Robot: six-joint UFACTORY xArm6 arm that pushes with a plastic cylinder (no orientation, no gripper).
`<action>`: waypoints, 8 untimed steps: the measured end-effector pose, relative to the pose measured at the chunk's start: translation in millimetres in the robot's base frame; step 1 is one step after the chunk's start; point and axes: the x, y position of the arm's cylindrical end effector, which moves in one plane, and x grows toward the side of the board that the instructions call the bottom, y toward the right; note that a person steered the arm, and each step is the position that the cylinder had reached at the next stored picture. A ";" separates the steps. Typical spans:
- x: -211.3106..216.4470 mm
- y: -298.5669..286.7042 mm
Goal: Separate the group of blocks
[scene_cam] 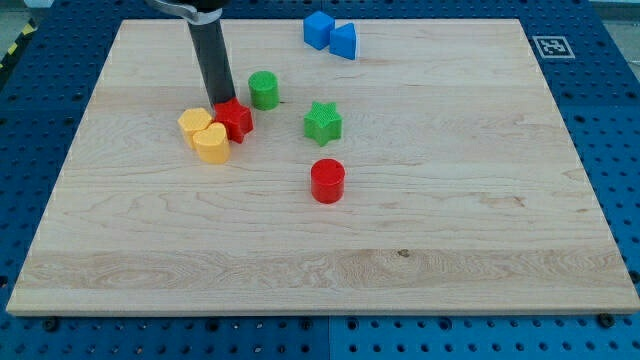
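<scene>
My tip [219,100] touches the top side of the red star [235,121]. The red star presses against two yellow blocks: a hexagon [194,125] and a heart [212,143], which touch each other to its left. The green cylinder [264,90] stands apart, up and to the right of the red star. A green star [323,122] and a red cylinder [327,181] stand separately to the right.
A blue cube [318,29] and a blue triangular block [344,41] sit together at the top edge of the wooden board [500,220]. A tag marker [548,46] is at the board's top right corner.
</scene>
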 end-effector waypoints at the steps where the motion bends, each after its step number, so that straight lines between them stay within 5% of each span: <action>1: 33.1 0.0; 5: 96.5 0.0; 8: 99.2 30.2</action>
